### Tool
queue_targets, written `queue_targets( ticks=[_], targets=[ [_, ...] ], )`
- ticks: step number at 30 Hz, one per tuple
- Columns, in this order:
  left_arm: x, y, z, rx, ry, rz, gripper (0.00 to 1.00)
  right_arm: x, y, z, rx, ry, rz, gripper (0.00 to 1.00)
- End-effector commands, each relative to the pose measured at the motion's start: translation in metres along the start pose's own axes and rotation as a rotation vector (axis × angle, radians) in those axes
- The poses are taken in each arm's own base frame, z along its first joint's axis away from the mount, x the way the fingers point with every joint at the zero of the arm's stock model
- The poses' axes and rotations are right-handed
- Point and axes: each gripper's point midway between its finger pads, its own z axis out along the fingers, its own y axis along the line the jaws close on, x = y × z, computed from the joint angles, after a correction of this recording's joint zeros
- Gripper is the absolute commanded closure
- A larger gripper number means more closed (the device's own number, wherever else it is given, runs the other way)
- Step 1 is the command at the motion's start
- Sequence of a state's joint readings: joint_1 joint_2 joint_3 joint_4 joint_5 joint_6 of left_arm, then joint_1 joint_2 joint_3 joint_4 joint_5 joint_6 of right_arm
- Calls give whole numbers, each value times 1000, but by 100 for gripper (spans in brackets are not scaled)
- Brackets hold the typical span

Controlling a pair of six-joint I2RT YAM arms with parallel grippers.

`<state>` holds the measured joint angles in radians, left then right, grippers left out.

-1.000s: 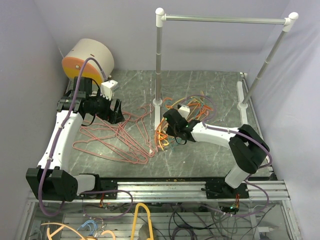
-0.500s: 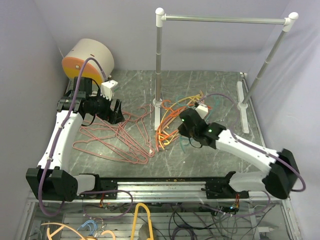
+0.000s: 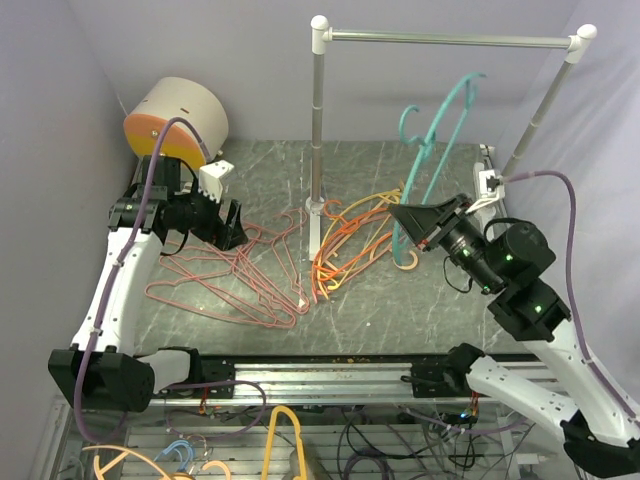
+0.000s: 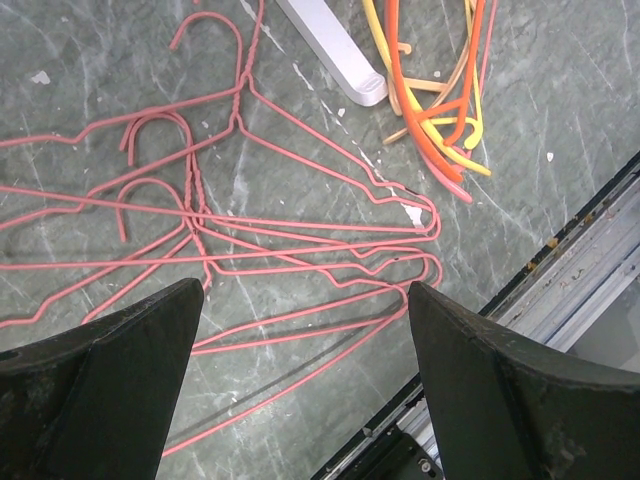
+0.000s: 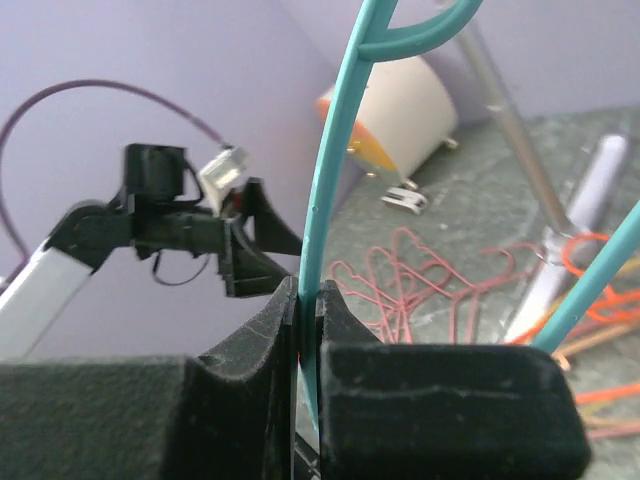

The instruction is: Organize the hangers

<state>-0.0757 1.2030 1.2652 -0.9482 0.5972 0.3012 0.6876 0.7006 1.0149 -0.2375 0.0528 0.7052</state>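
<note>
Above the right side of the bench [image 3: 400,320], your right fingers [image 3: 425,217] clamp the teal plastic hanger [image 5: 322,180] beneath the silver metal rail [image 3: 450,40], while your left fingers [image 4: 110,380] hover spread over pink wire hangers [image 4: 300,230].

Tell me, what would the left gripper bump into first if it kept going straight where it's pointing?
Probably the pink wire hangers. The open left gripper aims down at that pile, lying flat on the table. Depth is unclear, so it could slip between wires onto the table.
</note>
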Motion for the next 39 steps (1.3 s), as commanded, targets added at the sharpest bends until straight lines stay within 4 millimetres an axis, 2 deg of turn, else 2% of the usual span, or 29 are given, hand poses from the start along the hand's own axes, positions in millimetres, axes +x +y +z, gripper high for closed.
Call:
queue_targets(
  ticks=[1, 3, 4, 5, 8, 12, 16, 21, 25, 29, 31, 39],
  targets=[
    [-14, -9, -13, 5, -48, 53, 5, 18, 29, 22, -209, 104, -50, 100],
    [-14, -9, -16, -10, -57, 64, 5, 9, 36, 34, -300, 96, -23, 100],
    [-14, -9, -18, -18, -62, 70, 5, 11, 29, 38, -341, 115, 4, 100],
    [-14, -10, -20, -23, -66, 73, 5, 3, 25, 39, -384, 111, 37, 100],
    [-14, -10, -24, -41, -76, 86, 5, -19, 7, 33, -481, 104, 161, 100],
    [-15, -7, -26, -62, -80, 92, 5, -42, -7, 26, -525, 112, 189, 100],
    [-14, -5, -25, -73, -81, 96, 5, -63, 5, 19, -593, 89, 135, 100],
    [-13, -5, -24, -72, -78, 93, 5, -70, 18, 12, -670, 87, 72, 100],
    [-12, -4, -23, -71, -72, 89, 5, -80, 2, 16, -659, 83, 159, 100],
    [-12, -4, -22, -65, -70, 85, 5, -95, -12, 5, -812, 13, 355, 100],
    [-12, -4, -22, -64, -71, 85, 5, -99, -21, 8, -829, 12, 425, 100],
    [-10, -4, -22, -73, -73, 85, 5, -116, -16, 15, -848, -4, 371, 100]
  ],
)
